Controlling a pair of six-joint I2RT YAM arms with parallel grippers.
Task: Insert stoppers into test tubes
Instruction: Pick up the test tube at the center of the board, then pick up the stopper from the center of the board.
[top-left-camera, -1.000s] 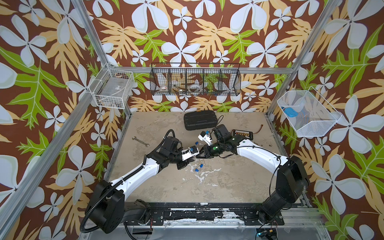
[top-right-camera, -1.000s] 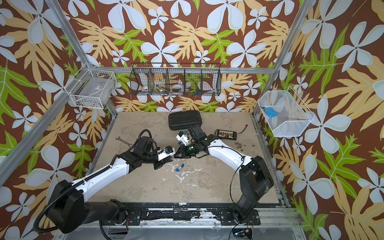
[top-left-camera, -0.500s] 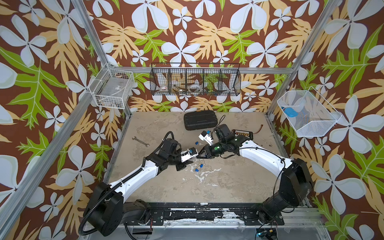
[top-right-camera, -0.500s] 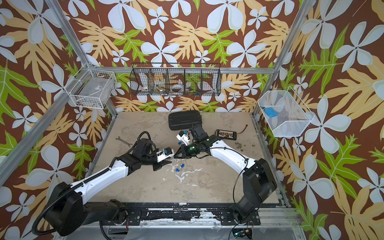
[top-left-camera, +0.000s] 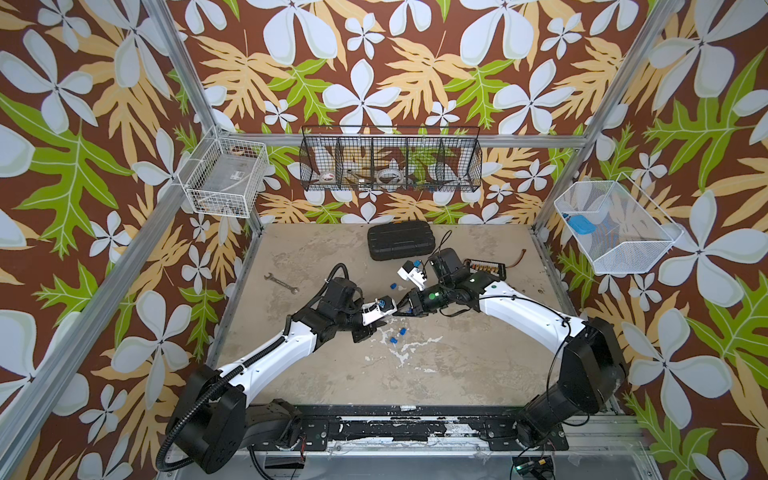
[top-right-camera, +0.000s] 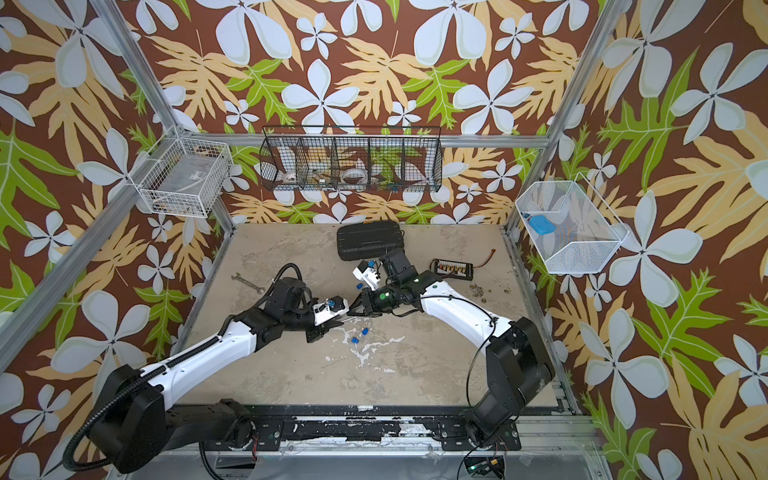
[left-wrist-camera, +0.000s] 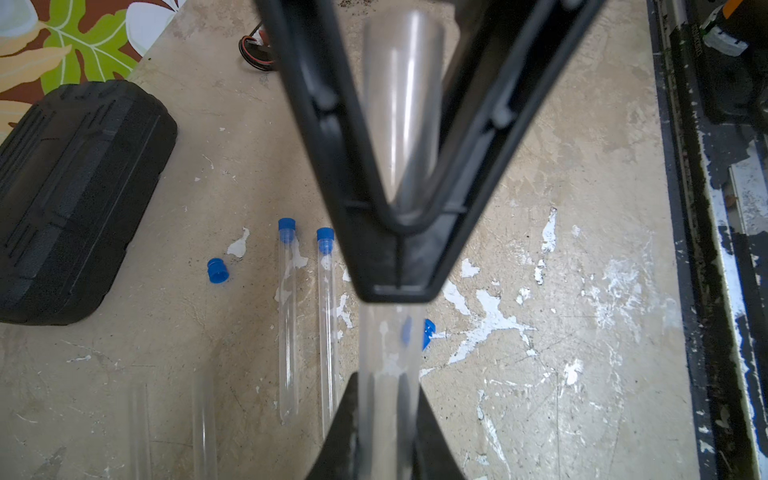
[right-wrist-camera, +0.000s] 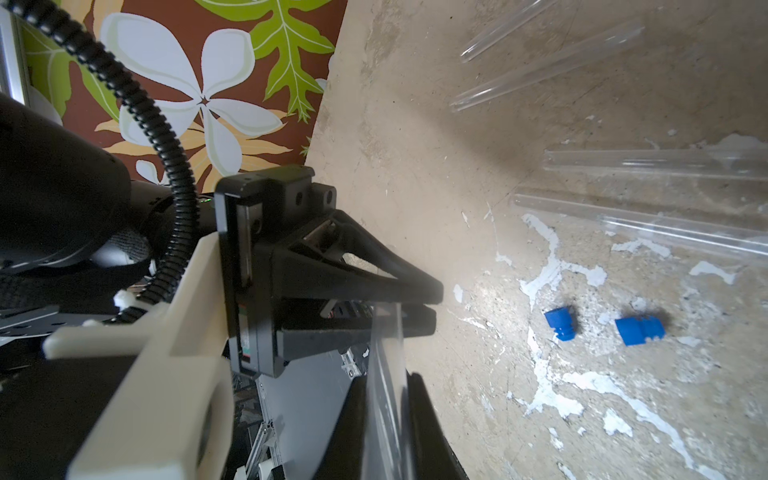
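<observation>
Two test tubes (left-wrist-camera: 287, 316) were capped; my left end effector (left-wrist-camera: 386, 386) and right end effector (right-wrist-camera: 384, 386) clenched a third tube (left-wrist-camera: 390, 345), with loose stoppers (top-left-camera: 402, 331) at their six o'clock and two bare tubes (left-wrist-camera: 204, 424) waiting.

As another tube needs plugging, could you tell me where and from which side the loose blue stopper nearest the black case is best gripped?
Probably across its wider cap end, from straight above: the blue stopper lies on its side on the bare table, apart from the black case, and this leaves its narrower ribbed end free for insertion.
</observation>
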